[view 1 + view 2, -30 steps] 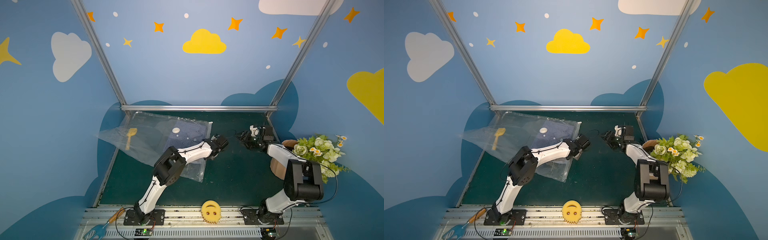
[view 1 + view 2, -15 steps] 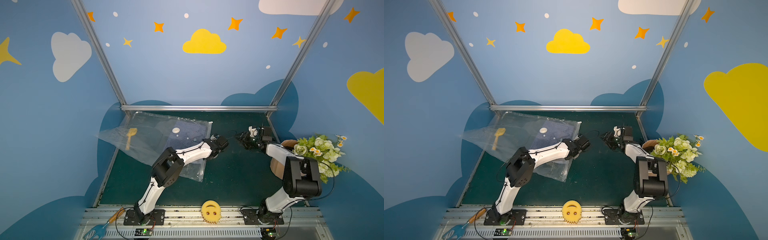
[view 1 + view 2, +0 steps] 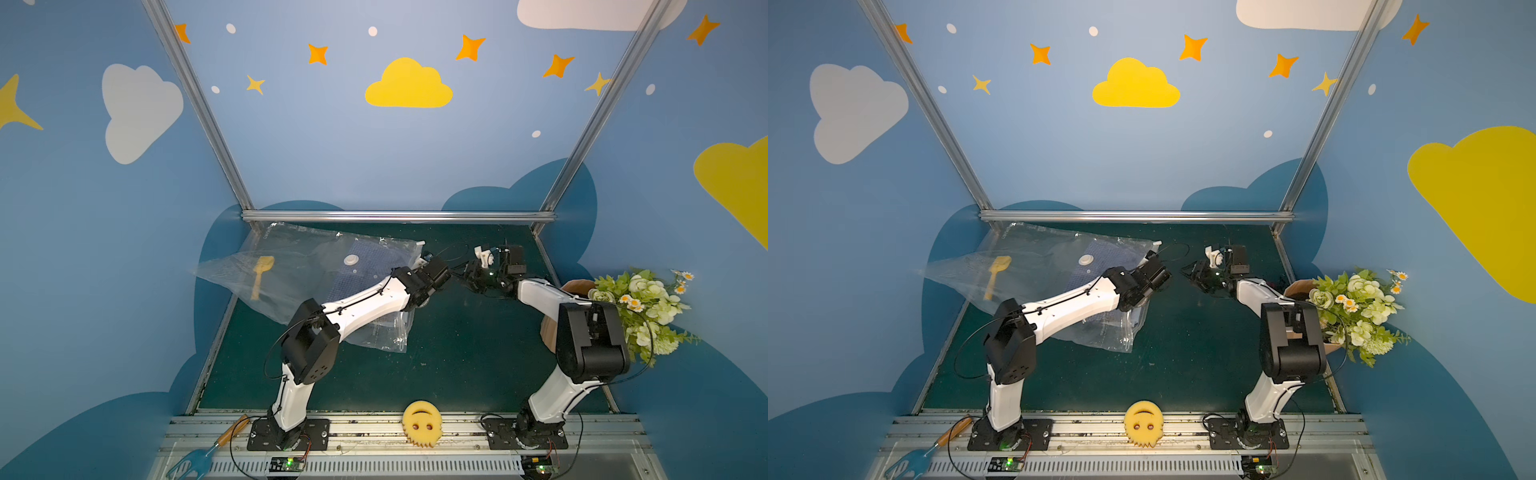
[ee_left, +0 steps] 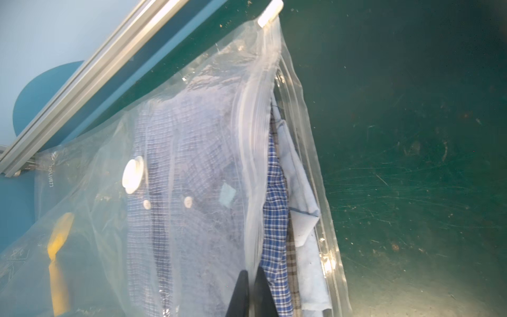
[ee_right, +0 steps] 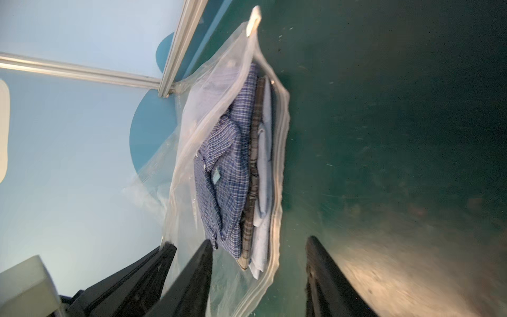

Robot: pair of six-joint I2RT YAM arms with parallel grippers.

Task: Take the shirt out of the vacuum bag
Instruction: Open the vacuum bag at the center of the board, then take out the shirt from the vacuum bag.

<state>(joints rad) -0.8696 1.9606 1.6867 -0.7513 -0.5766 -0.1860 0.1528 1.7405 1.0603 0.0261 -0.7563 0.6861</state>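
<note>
vacuum bag (image 3: 316, 282) is lying flat on the green table (image 3: 457, 353), up around 10 to 11 o'clock in both top views, with its zip-seal mouth facing 3 o'clock. the mouth is open, and the little white slider clip (image 3: 419, 243) sits at the 12 o'clock end of that edge. the round white valve (image 3: 351, 260) is on top, and the blue plaid shirt (image 4: 274, 219) is inside, folded over a couple of paler layers and showing right at the opening. left end effector (image 4: 251, 288) has its fingers pressed together, pinching the top plastic layer at the mouth. right end effector (image 5: 258, 274) is spread wide just in front of the opening, gripping nothing. there's a yellow scoop-looking thing (image 3: 261, 276) at the bag's 9 o'clock end, can't tell if it's inside or underneath. smiley sponge (image 3: 421, 423) is at 6 o'clock, flowers (image 3: 640, 311) at 3.
</note>
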